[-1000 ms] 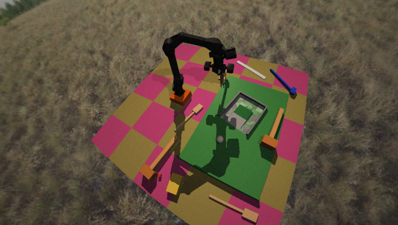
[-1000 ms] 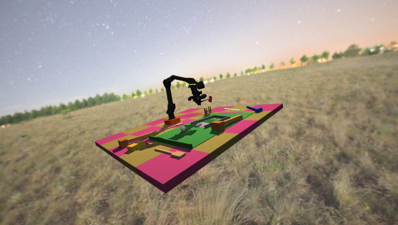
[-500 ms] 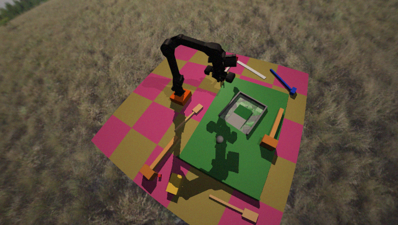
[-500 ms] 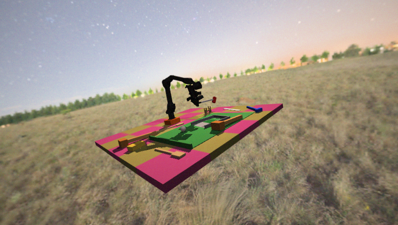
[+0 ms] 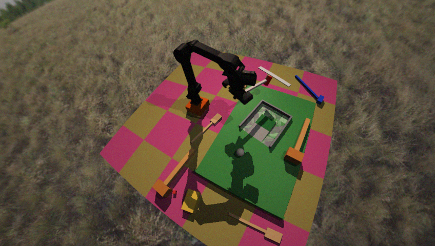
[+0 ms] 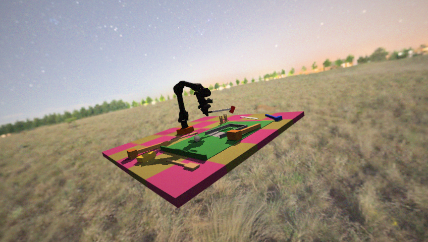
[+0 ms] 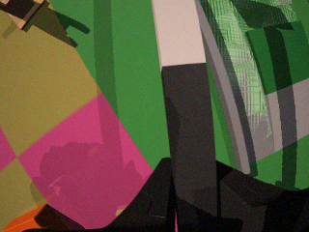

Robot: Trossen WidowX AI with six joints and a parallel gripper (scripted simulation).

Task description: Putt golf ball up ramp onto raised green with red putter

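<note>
The black parallel-jaw gripper (image 5: 244, 91) is gripping the red-headed putter with the pale grey shaft (image 5: 259, 82) by its dark handle end, the jaws clamped on the grip as the wrist view shows. The putter is hanging in the air, roughly level, above the far edge of the checkered pink-and-olive board (image 5: 127, 146). Its long axis is running from the gripper toward the far right corner, red head outermost.

The small grey golf ball (image 5: 240, 151) is sitting on the flat green mat (image 5: 268, 179), just at the foot of the grey ramp (image 5: 260, 132) leading into the grey-walled raised green (image 5: 265, 121).

Key relation: the ball is lying on the near side of the raised green, and the gripper is on the far side, but the walled box is standing off to the right, not between them. The putter head is pointing away from the ball.

Judgement: the arm needs to be carrying the putter round to the near side of the ball, head lowered to mat level, face square to the ramp, before any stroke. The long orange-headed mallet (image 5: 297, 141) by the right edge is a thing to be avoiding.
</note>
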